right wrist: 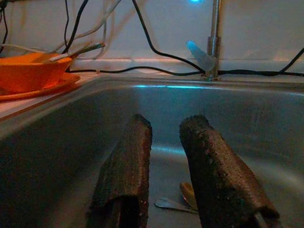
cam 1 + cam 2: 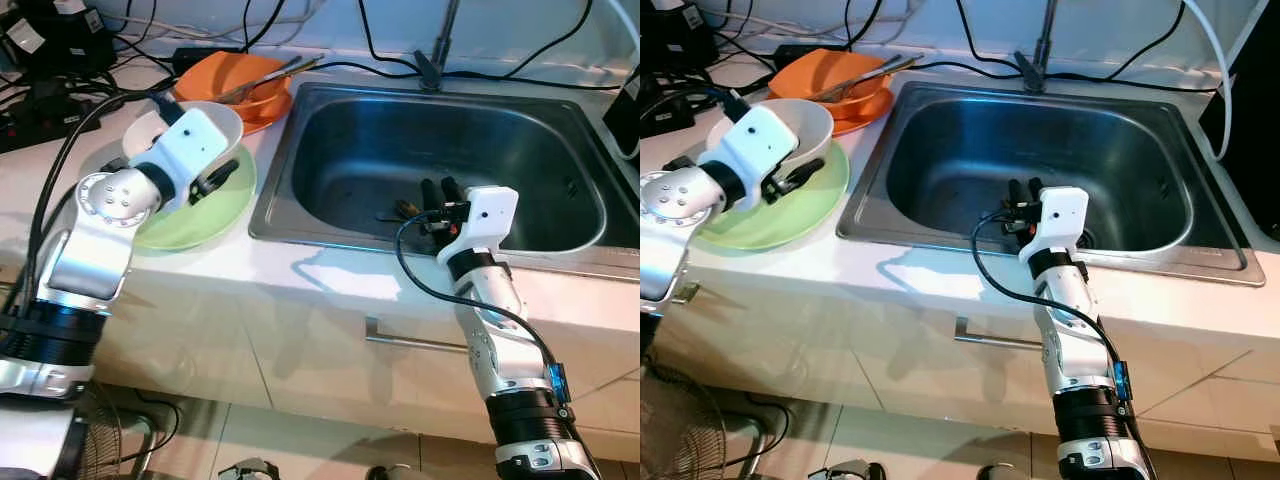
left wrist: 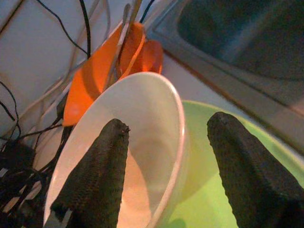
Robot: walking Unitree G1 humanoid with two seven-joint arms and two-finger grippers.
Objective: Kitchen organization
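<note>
Clearly our left gripper (image 3: 164, 166), fingers wide astride the white ceramic bowl's (image 3: 142, 142) rim, could tip it; right gripper (image 1: 164, 156) narrowly parted.

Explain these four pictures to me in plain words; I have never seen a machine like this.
This is a humanoid robot with two silver arms at a kitchen counter. Two pictures come from cameras on its head, looking down; the other two from cameras on each wrist. Its left tool is open, with one finger inside the white bowl and one outside its rim. The bowl sits on a green plate near an orange bowl. Its right tool, slightly open and holding nothing, reaches into the steel sink, where spoons lie.
</note>
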